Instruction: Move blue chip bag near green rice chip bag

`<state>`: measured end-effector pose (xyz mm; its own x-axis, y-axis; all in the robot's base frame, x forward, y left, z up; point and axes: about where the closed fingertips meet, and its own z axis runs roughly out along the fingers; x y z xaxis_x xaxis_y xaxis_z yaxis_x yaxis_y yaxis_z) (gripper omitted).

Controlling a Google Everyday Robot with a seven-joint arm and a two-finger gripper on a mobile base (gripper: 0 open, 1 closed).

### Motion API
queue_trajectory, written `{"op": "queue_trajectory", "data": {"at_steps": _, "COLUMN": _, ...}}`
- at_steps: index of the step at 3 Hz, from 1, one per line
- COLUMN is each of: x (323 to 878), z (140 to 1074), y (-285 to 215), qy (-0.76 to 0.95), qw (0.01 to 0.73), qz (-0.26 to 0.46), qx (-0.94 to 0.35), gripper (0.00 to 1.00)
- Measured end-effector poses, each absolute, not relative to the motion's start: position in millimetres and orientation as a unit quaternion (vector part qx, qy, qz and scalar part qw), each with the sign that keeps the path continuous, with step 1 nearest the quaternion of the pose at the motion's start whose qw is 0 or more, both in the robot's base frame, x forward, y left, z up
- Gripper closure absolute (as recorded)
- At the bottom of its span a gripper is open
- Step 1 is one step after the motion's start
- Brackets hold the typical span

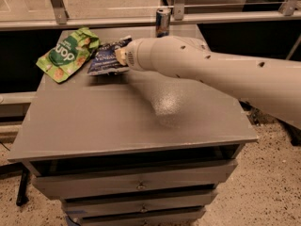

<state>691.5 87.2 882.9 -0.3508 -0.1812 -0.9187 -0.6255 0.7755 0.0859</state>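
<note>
Camera view
Landmark: the green rice chip bag (pixel 66 54) lies flat at the far left corner of the table (pixel 117 121).
Blue chip bag (pixel 106 60): just beside the green rice chip bag on its right side, their edges close but seemingly not touching. A shadow under it suggests it sits slightly off the tabletop.
Gripper (pixel 121 56): at the blue chip bag's edge farthest from the green rice chip bag. How far open it is cannot be told, though the bag probably hangs from it.
Arm (pixel 211 74): reaches in from the right, well apart from the green rice chip bag.
Can (pixel 162 21): farther right of the green rice chip bag, at the back edge.
Done: the blue chip bag looks already near enough.
Left: lowering, letting go and pulling back.
</note>
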Motion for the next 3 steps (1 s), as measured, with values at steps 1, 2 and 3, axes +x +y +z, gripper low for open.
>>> {"op": "queue_trajectory", "data": {"at_steps": 1, "x": 688.9, "z": 879.9, "y": 100.3, "qy": 0.793, "qw": 0.511, "qz": 0.233, "qx": -0.235, "gripper": 0.84}}
{"op": "queue_trajectory", "data": {"at_steps": 2, "x": 683.7, "z": 877.3, "y": 108.5, "qy": 0.795, "qw": 0.509, "qz": 0.251, "qx": -0.213, "gripper": 0.61}}
{"op": "queue_trajectory", "data": {"at_steps": 3, "x": 676.4, "z": 873.1, "y": 119.7, "qy": 0.796, "qw": 0.504, "qz": 0.273, "qx": -0.194, "gripper": 0.37}}
